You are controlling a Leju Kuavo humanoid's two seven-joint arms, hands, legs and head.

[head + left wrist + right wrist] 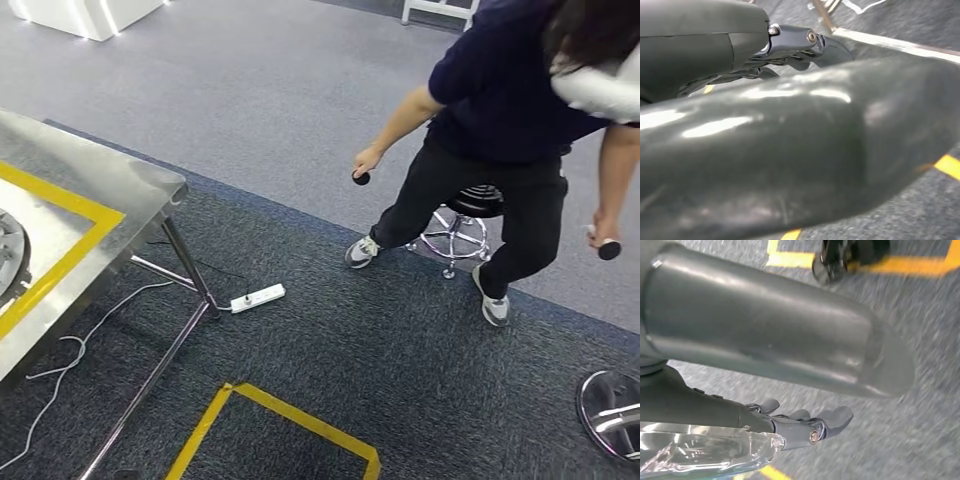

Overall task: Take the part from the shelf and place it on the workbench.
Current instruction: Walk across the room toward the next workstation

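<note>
1. The part: a round, ribbed silver disc (10, 255) lies on the workbench (113, 185) at the far left, inside the yellow tape. A second shiny metal piece (611, 410) sits at the near right; I cannot tell which one the task means.
2. Handling, as a judgement: polished metal, so stiff, slick and likely weighty. Take it by the rim, not the smooth face.
3. The left hand (715, 55) has its fingers (806, 42) stretched out with nothing in them.
4. The right hand (715, 412) has its fingers (828, 420) out straight. A glossy piece (696, 452) lies against it; whether it is held I cannot tell.
5. A person (498, 100) sits on a stool (460, 215) right of centre.
</note>
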